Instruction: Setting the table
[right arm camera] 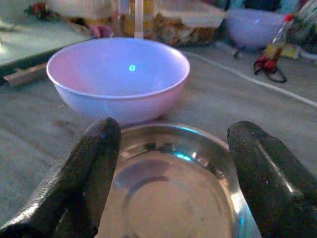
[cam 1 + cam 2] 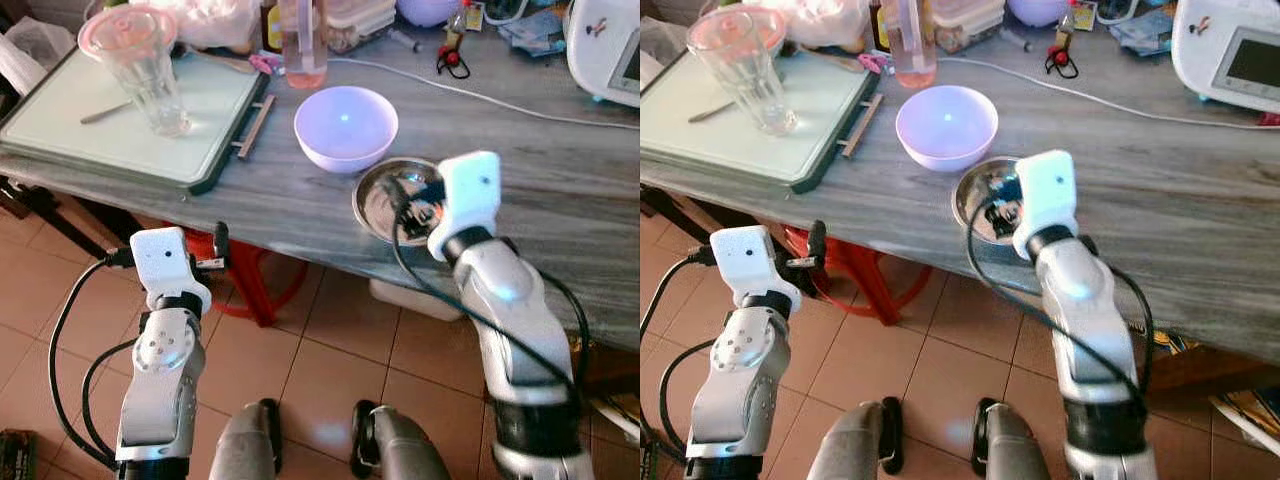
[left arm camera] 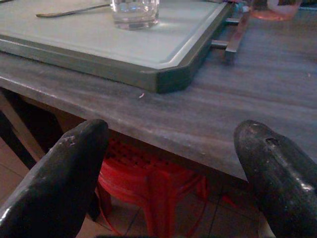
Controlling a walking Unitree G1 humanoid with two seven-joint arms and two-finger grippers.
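A lavender bowl (image 2: pixel 346 127) stands on the grey table (image 2: pixel 560 200). A shallow steel dish (image 2: pixel 378 203) touches it on the near side, close to the table's front edge. My right gripper (image 1: pixel 171 163) hovers low over the dish, open, with one finger (image 1: pixel 94 168) on each side of it and nothing held. At the left, a green-rimmed tray (image 2: pixel 60 120) holds a clear glass (image 2: pixel 150 75) and a spoon (image 2: pixel 105 112). My left gripper (image 3: pixel 173 168) is open and empty in front of the table edge, facing the tray's corner.
A bottle of pink liquid (image 2: pixel 303 45), food boxes and small clutter line the table's back. A white cable (image 2: pixel 480 95) crosses behind the bowl towards a white appliance (image 2: pixel 605 50) at the back right. A red stool (image 2: pixel 250 275) stands under the table.
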